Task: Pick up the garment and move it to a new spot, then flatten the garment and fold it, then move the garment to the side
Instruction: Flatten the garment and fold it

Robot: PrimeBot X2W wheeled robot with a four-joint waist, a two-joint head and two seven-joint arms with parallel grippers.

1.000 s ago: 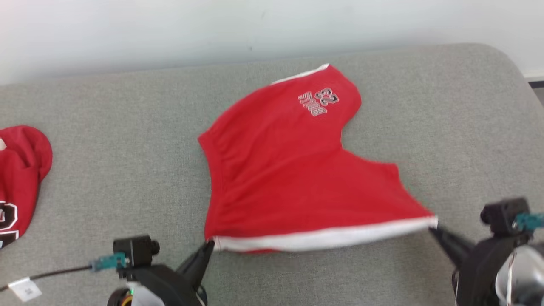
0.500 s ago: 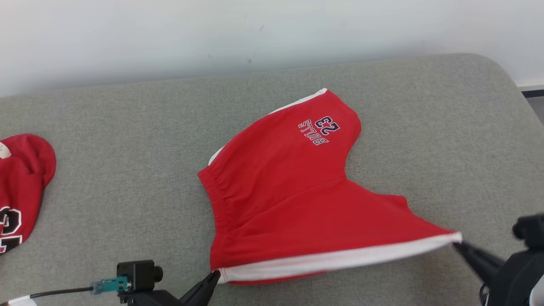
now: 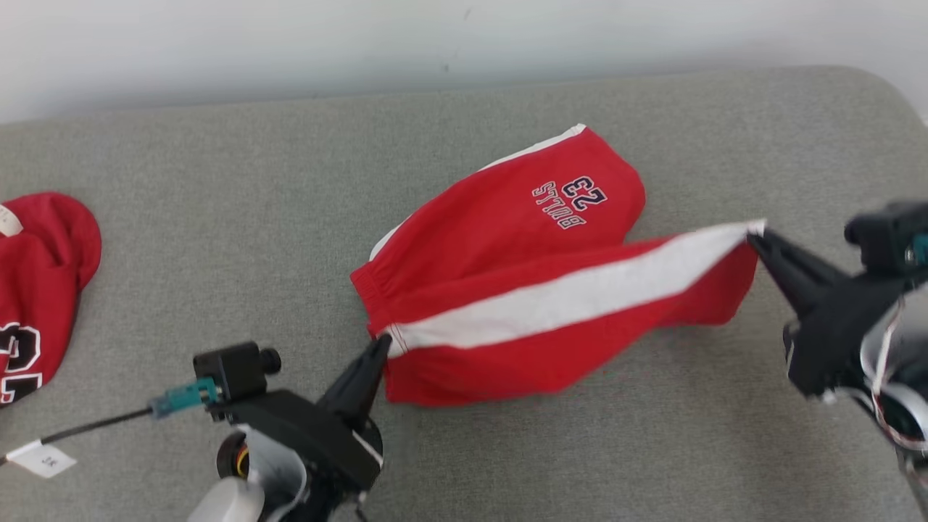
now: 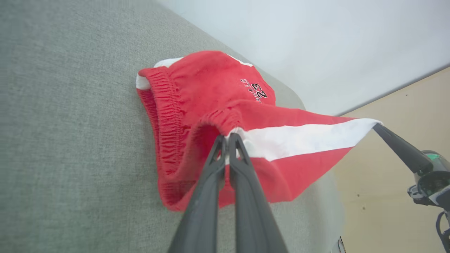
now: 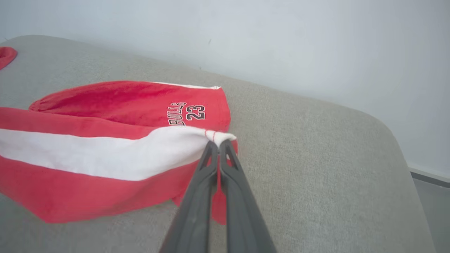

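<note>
On the grey fabric-covered desk, in the head view, the red shorts lie near the middle with one side raised. Our left gripper is pinched closed on the waistband end of the white stripe, and our right gripper is pinched closed on the hem end. The stripe stretches taut between them. Its long axis runs across our front on a slant, the right end farther from us than the left. The leg with the printed number rests on the desk just beyond the stripe. A second red garment lies well apart at the left edge.

In the left wrist view, our two fingers meet with no gap on the gathered waistband, and the stripe runs off towards the other arm's tip.

In the right wrist view, our fingers clamp the white hem corner. The printed leg lies flat behind it.

We judge that the fold is in hand. The raised side needs carrying away from us and laying over the printed leg, both arms together. The right arm is nearer the landing spot.
</note>
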